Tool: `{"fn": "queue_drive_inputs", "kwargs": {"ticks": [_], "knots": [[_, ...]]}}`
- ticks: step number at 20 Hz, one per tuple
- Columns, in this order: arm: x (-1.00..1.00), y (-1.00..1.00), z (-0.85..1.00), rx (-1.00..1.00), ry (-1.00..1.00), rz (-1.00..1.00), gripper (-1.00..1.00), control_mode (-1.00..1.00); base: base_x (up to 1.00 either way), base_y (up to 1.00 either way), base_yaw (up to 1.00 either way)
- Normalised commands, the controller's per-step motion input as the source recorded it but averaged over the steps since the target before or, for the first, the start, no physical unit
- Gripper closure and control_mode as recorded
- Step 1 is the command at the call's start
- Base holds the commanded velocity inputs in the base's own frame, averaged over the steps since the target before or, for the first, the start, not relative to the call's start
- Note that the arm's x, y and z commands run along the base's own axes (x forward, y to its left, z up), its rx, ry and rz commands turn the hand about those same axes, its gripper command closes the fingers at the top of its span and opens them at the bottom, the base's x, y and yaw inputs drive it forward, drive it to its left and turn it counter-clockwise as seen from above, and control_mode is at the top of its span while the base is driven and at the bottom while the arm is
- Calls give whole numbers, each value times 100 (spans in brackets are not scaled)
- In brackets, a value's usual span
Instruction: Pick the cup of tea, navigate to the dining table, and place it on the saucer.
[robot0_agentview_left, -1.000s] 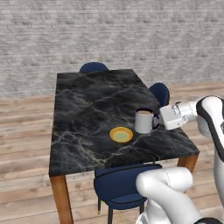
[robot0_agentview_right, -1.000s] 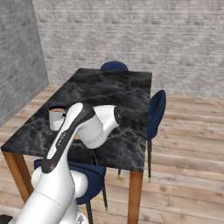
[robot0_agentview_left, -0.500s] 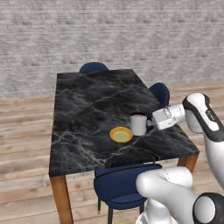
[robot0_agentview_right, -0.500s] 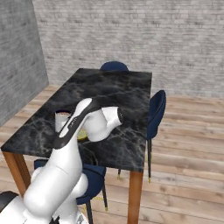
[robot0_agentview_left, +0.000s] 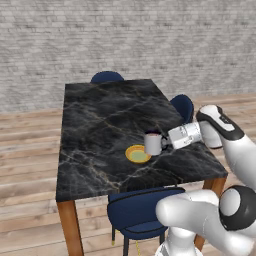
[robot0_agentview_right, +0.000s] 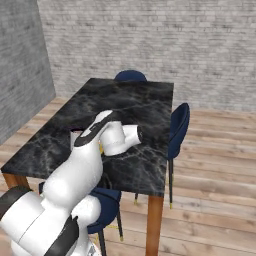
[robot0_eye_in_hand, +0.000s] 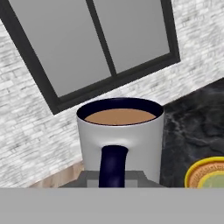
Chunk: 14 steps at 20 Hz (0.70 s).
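Note:
The cup of tea is a pale mug with a navy rim and brown tea inside, held upright. My gripper reaches in from the right and is shut on its navy handle. The cup hangs low over the black marble dining table, just right of the yellow saucer. In the hand view the cup is close up and centred, with the saucer at the lower right. In the right base view my arm covers most of the cup.
Navy chairs stand at the table's far end, its right side and its near edge. A grey brick wall runs behind. Wooden floor surrounds the table. A dark-framed window appears in the hand view.
The arm has carried the cup leftward and slightly lower across the table, from well right of the saucer to right beside it. The grip has stayed the same.

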Motion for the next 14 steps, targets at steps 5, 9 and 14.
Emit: {"fn": "queue_drive_inputs", "kwargs": {"ticks": [5,9,14], "knots": [[51,0,-41,-2,-1,0,100,-100,0,0,0],[50,0,-39,-2,-5,0,100,-100,0,0,0],[47,0,-36,0,-5,0,100,-100,0,0,0]]}}
